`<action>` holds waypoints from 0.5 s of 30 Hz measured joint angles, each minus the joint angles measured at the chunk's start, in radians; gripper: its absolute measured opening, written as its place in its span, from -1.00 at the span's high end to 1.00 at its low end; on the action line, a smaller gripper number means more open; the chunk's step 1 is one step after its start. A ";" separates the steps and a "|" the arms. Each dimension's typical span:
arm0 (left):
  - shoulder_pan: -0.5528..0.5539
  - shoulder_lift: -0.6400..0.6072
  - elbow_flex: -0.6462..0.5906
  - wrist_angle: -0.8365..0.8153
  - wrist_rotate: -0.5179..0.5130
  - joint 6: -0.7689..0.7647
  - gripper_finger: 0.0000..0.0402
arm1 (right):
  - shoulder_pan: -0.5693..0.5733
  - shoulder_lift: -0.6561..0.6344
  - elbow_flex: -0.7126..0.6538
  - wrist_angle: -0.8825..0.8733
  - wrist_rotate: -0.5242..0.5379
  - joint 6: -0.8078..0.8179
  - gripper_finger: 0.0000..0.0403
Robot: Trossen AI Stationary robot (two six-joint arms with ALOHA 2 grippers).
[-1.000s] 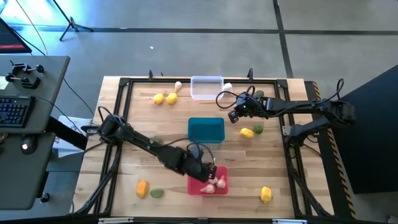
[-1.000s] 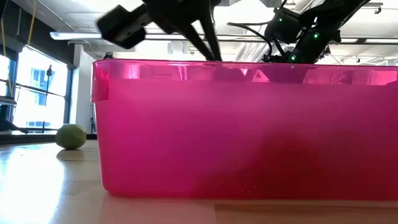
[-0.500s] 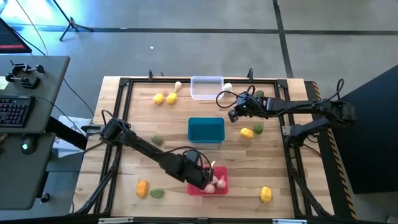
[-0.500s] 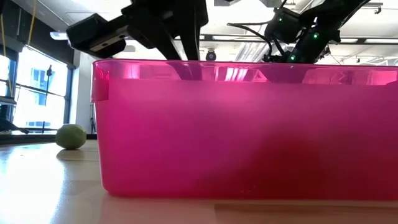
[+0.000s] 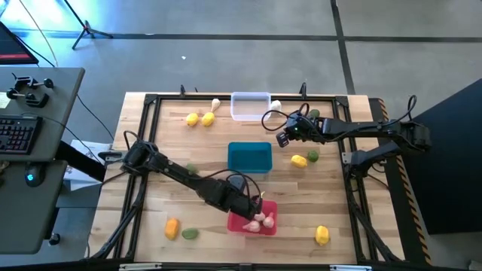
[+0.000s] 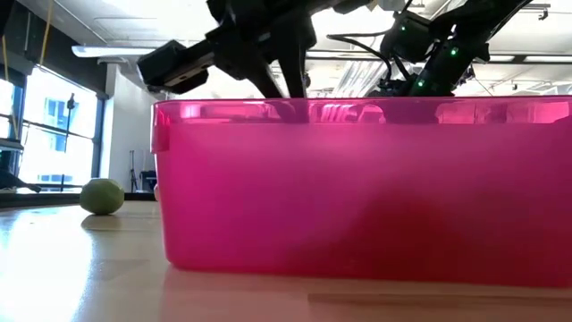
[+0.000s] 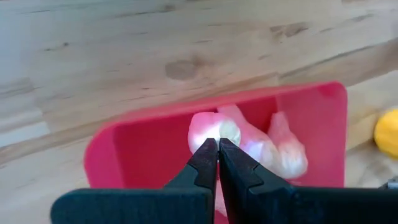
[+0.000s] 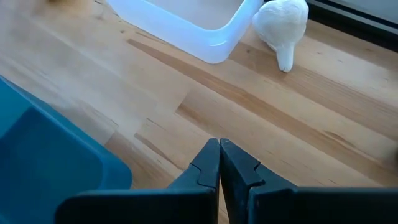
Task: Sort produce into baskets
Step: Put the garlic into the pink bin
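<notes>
Beside the red basket [image 5: 266,211], a yellow fruit [image 5: 321,235] lies.

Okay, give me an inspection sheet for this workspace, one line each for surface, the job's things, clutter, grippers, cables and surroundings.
Surface: wooden table inside a black frame.
Job's things: red basket holds whitish-pink garlic bulbs; teal basket and clear basket show nothing inside. Loose on the table: yellow fruits, green pieces, an orange piece, a white bulb beside the clear basket.
Clutter: nothing seen.
Grippers: left gripper shut, empty, above the red basket; right gripper shut, empty, between the teal and clear baskets.
Cables: black cable loops on the right arm.
Surroundings: desk with keyboard to the left; grey floor.
</notes>
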 joint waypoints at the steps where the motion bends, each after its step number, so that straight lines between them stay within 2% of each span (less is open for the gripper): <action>1: 0.000 0.000 0.000 -0.001 0.000 0.001 1.00 | 0.000 0.000 0.000 0.000 0.002 0.001 1.00; 9: -0.001 0.000 0.000 0.000 0.029 0.031 0.97 | 0.000 0.000 0.000 0.000 0.008 0.010 1.00; 15: 0.000 0.007 0.000 0.063 0.037 0.115 0.77 | 0.000 0.000 0.000 0.000 0.008 0.018 1.00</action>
